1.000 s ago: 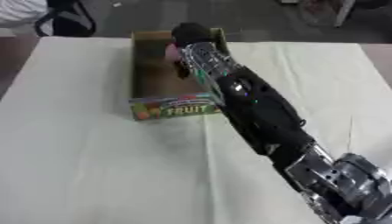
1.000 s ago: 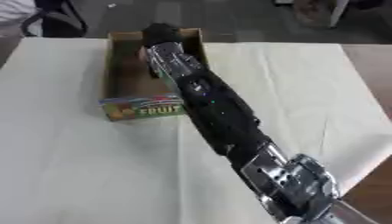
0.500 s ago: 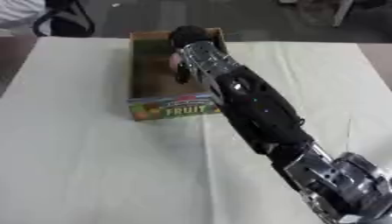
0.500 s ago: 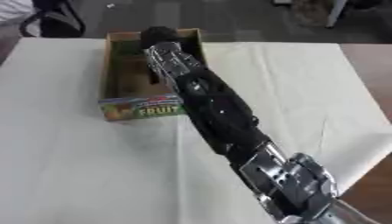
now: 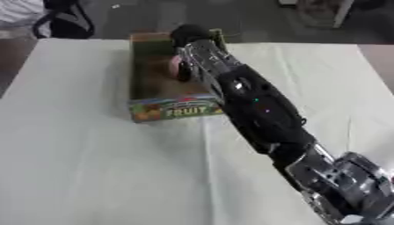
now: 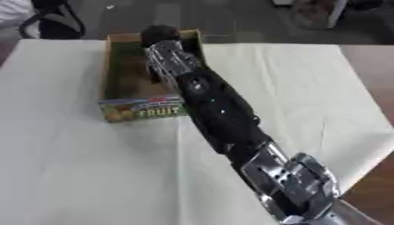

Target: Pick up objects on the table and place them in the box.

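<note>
An open cardboard box (image 5: 146, 83) with a colourful "FRUIT" label on its front wall stands at the far middle of the white table (image 5: 77, 167). My right arm stretches from the lower right corner up over the box, and my right hand (image 5: 189, 34) shows as a dark shape above the box's far right part. A small pink thing (image 5: 175, 66) lies inside the box just left of my wrist; whether the hand touches it is hidden. The left hand shows in neither view.
The table's far edge runs just behind the box, with dark floor beyond. A dark chair (image 5: 65, 19) stands at the far left. A brown surface (image 6: 381, 61) borders the cloth on the right.
The right arm stays stretched over the box. No clear move of the hand shows, but the pink thing is now a little lower in view.
</note>
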You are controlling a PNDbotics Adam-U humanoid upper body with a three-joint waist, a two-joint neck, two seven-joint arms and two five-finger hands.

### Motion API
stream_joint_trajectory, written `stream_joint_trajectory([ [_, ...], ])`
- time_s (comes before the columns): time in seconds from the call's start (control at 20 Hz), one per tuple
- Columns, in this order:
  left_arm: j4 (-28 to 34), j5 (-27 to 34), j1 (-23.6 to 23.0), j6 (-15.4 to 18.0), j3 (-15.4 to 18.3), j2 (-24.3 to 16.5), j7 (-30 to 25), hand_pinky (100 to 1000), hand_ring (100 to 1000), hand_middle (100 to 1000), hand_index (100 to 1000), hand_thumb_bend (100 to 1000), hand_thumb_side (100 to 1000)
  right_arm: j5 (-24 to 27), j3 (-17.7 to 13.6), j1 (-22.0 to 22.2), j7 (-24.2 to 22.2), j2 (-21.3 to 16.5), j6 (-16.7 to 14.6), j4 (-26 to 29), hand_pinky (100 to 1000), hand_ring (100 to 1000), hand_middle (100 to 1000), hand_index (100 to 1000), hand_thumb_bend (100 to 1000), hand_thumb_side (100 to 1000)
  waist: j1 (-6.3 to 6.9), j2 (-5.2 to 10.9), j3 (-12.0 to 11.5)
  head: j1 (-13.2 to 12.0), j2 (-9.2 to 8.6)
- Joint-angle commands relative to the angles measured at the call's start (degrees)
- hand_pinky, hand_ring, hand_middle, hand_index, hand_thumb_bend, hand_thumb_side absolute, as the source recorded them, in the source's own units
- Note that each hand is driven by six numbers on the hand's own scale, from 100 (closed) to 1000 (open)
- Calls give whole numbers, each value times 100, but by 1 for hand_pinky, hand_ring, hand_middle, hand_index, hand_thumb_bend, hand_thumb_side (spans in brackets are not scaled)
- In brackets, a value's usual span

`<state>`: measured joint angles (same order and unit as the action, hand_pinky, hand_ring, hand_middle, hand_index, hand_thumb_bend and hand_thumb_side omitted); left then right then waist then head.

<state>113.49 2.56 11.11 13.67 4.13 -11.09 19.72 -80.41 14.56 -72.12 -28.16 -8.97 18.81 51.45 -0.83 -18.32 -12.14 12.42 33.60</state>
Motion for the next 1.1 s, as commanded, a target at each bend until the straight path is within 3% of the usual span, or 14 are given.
stream_joint_trajectory([
  [0.05, 110, 23, 37, 7, 26, -83, 7, 594, 622, 595, 759, 100, 672, 127, 27, -152, 41, -203, 20, 394, 860, 908, 699, 838, 404, 100, 31, 146, 2, -20, -54],
  [0.35, 110, 12, 46, 9, 47, -96, 37, 594, 622, 595, 759, 100, 672, 637, 254, 55, 6, -738, 196, 1733, 832, 889, 653, 826, 423, 159, 12, 143, 55, -89, -47],
  [0.6, 110, 8, 52, 22, 62, -98, 58, 594, 622, 595, 759, 100, 671, 936, 343, 348, -184, -946, 341, 3029, 807, 878, 634, 825, 435, 217, 33, 145, 91, -140, -52],
  [0.8, 110, 11, 65, 33, 73, -101, 76, 593, 622, 596, 759, 100, 670, 1308, 219, 726, -247, -1149, 514, 4033, 757, 851, 604, 812, 436, 295, 48, 147, 129, -164, -65],
  [1.1, 110, 10, 82, 52, 90, -109, 105, 592, 622, 595, 759, 100, 669, 1907, -5, 1449, 25, -1553, 820, 5672, 720, 827, 583, 798, 409, 378, 65, 141, 177, -211, -55],
])
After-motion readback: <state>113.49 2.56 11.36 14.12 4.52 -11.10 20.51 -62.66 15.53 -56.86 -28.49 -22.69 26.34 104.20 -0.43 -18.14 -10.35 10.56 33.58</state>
